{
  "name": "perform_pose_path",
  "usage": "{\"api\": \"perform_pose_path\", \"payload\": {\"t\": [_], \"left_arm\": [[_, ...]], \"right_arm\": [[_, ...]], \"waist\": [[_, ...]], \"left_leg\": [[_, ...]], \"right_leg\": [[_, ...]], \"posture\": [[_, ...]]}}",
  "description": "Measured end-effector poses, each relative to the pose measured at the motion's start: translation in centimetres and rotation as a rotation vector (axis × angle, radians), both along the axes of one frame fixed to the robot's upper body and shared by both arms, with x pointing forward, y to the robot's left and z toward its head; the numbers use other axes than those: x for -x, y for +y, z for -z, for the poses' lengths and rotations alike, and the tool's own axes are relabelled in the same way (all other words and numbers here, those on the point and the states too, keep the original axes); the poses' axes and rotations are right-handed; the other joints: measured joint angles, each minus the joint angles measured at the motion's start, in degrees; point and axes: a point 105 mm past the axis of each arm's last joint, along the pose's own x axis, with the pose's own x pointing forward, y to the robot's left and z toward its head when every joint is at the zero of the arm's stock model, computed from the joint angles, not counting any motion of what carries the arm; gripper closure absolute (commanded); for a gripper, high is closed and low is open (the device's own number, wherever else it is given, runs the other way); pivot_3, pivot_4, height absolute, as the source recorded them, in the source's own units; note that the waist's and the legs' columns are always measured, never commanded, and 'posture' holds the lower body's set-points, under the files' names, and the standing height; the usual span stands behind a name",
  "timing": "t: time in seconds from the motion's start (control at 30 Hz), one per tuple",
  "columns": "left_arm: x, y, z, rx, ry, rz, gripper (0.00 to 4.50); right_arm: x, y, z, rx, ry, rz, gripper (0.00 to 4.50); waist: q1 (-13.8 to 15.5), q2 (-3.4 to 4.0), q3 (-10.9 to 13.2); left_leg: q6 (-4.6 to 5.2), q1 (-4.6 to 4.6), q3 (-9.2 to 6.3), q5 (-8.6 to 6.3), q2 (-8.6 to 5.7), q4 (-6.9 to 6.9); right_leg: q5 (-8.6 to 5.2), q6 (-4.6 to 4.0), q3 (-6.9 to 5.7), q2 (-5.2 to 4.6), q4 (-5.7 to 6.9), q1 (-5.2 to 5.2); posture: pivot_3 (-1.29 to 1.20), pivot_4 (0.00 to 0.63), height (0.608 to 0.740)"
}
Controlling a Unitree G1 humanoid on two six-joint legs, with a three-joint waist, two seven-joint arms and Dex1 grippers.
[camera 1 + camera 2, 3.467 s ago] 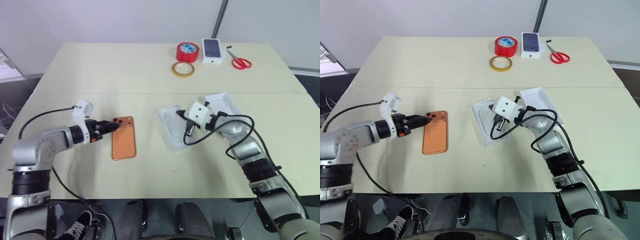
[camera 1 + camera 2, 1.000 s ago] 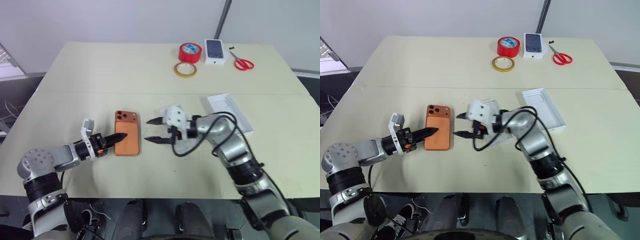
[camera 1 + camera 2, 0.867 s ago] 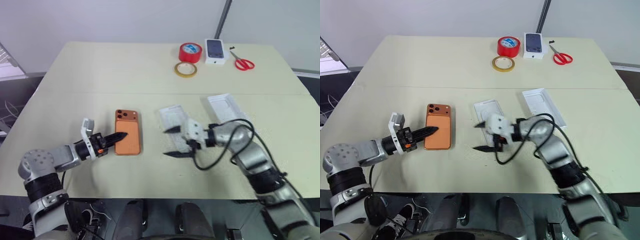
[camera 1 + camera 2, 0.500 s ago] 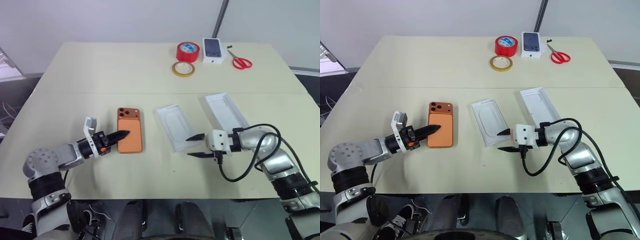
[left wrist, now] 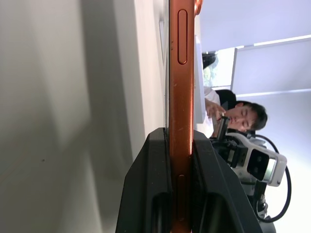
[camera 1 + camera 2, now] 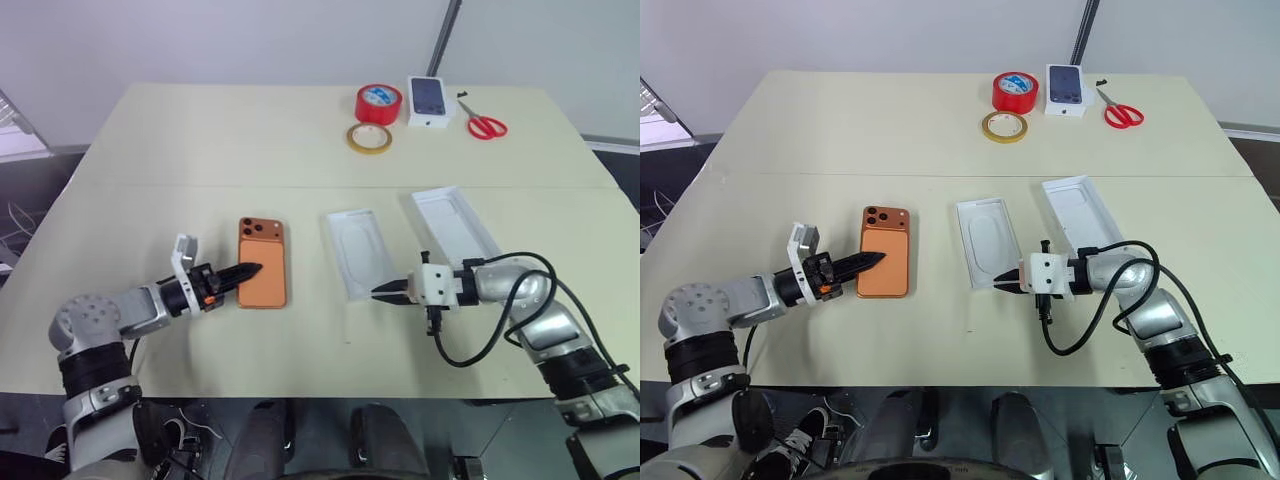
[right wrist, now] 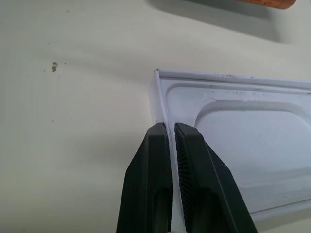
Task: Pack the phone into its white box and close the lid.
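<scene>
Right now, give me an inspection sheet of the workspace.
Surface: beige table, seam across it.
Job's things: phone held off the table, back up; recessed tray mid-table; deeper white tray to the right, empty.
Clutter: red tape, yellow tape, printed box, scissors along the far edge.
Grippers: left gripper shut on the phone's edge; right gripper shut on the recessed tray's wall.
Cables: black cable loops off the right arm.
Surroundings: person behind the right arm.

Silver arms, black cables, white wrists, seemingly ribbed black claw [image 7: 171,145] fingers
</scene>
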Motion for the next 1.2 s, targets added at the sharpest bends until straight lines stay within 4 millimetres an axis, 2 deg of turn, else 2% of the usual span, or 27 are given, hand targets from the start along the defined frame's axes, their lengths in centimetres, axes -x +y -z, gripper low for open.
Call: {"api": "perform_pose_path", "payload": {"t": [0.33, 0.37, 0.53, 0.77, 0.97, 1.07, 1.2], "left_arm": [[0.2, -1.5, -0.1, 0.007, 0.002, 0.03, 4.5], [0.2, -1.6, -0.1, 0.005, 0.001, 0.033, 4.5], [-0.3, -2.5, -1.2, 0.008, -0.032, 0.033, 4.5], [-2.7, -5.4, -4.9, 0.06, -0.134, 0.017, 4.5], [-3.7, -7.9, -4.8, 0.077, -0.121, 0.016, 4.5], [-4.0, -8.9, -4.0, 0.063, -0.096, 0.023, 4.5], [-4.4, -9.2, -3.5, 0.054, -0.092, 0.015, 4.5]], "right_arm": [[-0.3, 0.1, 0.6, 0.027, -0.005, 0.0, 4.16], [-0.3, 0.2, 0.7, 0.03, -0.005, -0.003, 4.34], [-0.5, 0.3, 0.7, 0.026, 0.009, 0.007, 4.34], [-0.9, 2.6, 0.0, -0.039, 0.02, 0.012, 4.34], [-1.1, 4.4, 0.2, -0.052, 0.025, 0.022, 4.34], [-1.1, 4.9, -0.1, -0.067, 0.05, 0.028, 3.49], [-0.7, 5.2, -0.7, -0.085, 0.059, 0.006, 1.44]], "waist": [[0.06, 0.0, 0.0], [0.05, 0.0, 0.0], [0.11, -0.01, 0.0], [0.07, -0.03, 0.01], [0.09, -0.04, 0.02], [0.14, -0.04, 0.02], [0.11, -0.05, 0.02]], "left_leg": [[-0.09, 0.0, 0.0, 0.06, 0.0, 0.05], [-0.13, 0.0, 0.0, 0.09, 0.0, 0.05], [-0.22, 0.0, -0.02, 0.14, 0.0, 0.12], [-0.25, -0.01, -0.01, 0.17, -0.01, 0.16], [-0.27, -0.02, 0.01, 0.19, -0.01, 0.18], [-0.27, -0.02, 0.02, 0.19, -0.01, 0.25], [-0.27, -0.02, 0.01, 0.18, -0.01, 0.25]], "right_leg": [[0.0, 0.0, -0.01, 0.01, 0.01, 0.03], [0.0, 0.0, -0.01, 0.01, 0.02, 0.04], [0.0, 0.01, -0.05, 0.02, 0.03, 0.08], [0.01, 0.03, -0.06, 0.07, 0.06, 0.07], [0.01, 0.03, -0.09, 0.12, 0.08, 0.07], [0.01, 0.04, -0.13, 0.13, 0.09, 0.09], [0.01, 0.04, -0.13, 0.14, 0.09, 0.09]], "posture": [[0.0, 0.15, 0.728], [0.0, 0.15, 0.728], [0.0, 0.15, 0.728], [0.0, 0.15, 0.728], [0.0, 0.15, 0.728], [0.0, 0.15, 0.728], [0.0, 0.15, 0.728]]}}
